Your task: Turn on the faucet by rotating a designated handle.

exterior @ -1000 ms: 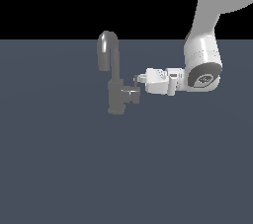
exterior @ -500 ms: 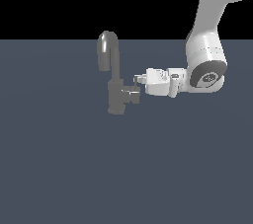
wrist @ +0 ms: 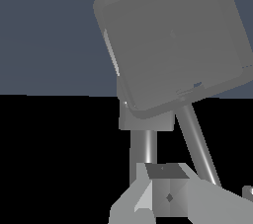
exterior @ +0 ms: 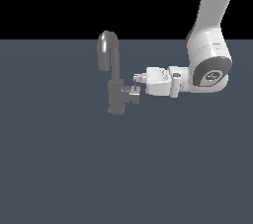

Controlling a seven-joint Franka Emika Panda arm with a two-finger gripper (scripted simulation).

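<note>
The faucet [exterior: 116, 90] is dull grey and stands on the dark floor, with its arched spout [exterior: 108, 45] curving to the exterior view's left. The handle [exterior: 132, 97] is a short stub on the body's right side, with a thin upright pin [exterior: 135, 86]. My gripper [exterior: 138, 78] reaches in level from the right. Its fingertips are at the top of the pin, and the fingers look closed together. In the wrist view a grey block of the faucet [wrist: 173, 40] fills the upper right, with the thin pin [wrist: 197, 141] beside my gripper [wrist: 168, 201].
The white arm [exterior: 210, 65] comes down from the upper right of the exterior view. The dark grey floor [exterior: 59, 168] spreads all around the faucet. Nothing else shows.
The arm's wrist joint has shifted slightly to the exterior view's right. The gripper stays at the handle pin. The faucet's handle has turned slightly.
</note>
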